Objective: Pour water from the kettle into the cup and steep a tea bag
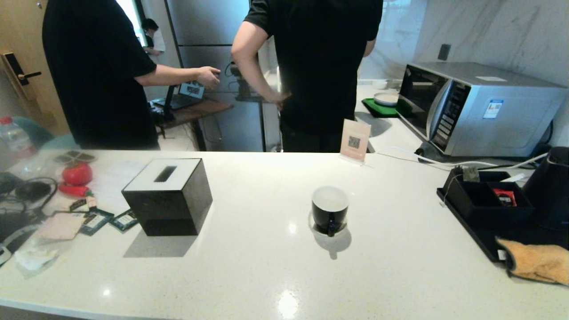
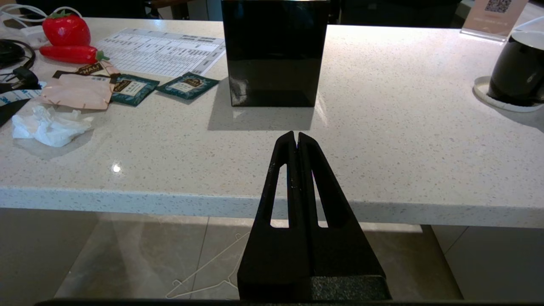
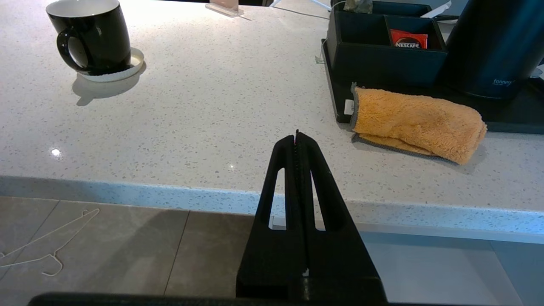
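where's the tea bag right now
In the head view the tea bag sits at the right, in the back-left corner of the black organiser, left of the kettle.

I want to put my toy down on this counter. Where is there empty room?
The widest bare patch lies between the tissue box and the cup, running to the near edge. Another lies between the cup and the black tray. It is crowded at the left end by the teal packets, and at the right around the kettle and orange cloth.
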Robot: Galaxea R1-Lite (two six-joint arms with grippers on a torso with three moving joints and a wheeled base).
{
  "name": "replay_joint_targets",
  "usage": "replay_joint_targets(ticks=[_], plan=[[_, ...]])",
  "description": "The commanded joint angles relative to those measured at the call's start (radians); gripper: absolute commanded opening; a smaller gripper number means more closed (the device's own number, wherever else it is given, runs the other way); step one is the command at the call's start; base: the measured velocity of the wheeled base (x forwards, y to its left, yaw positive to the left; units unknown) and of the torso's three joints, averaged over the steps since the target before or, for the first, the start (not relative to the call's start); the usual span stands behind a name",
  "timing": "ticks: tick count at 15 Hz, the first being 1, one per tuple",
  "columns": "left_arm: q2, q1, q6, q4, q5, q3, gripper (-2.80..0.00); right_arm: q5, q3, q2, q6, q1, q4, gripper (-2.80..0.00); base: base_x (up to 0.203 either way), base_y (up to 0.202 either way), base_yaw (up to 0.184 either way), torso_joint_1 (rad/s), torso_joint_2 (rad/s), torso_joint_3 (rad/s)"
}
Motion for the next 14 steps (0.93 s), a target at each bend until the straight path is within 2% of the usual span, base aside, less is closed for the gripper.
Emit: replay_joint_targets(ticks=[1,14], plan=[[0.001,0.000,-0.001,0.000,0.000,0.000,-2.80,0.000,0.000,0.000,-0.001,0.000,0.000,-2.80,0.000,0.000,0.000,0.000,0.00,0.000],[0.001,0.000,-0.002,-0.002,0.001,0.000,-2.80,0.000,0.000,0.000,-0.002,0.000,0.000,-2.80,0.000,0.000,0.000,0.000,0.00,0.000]])
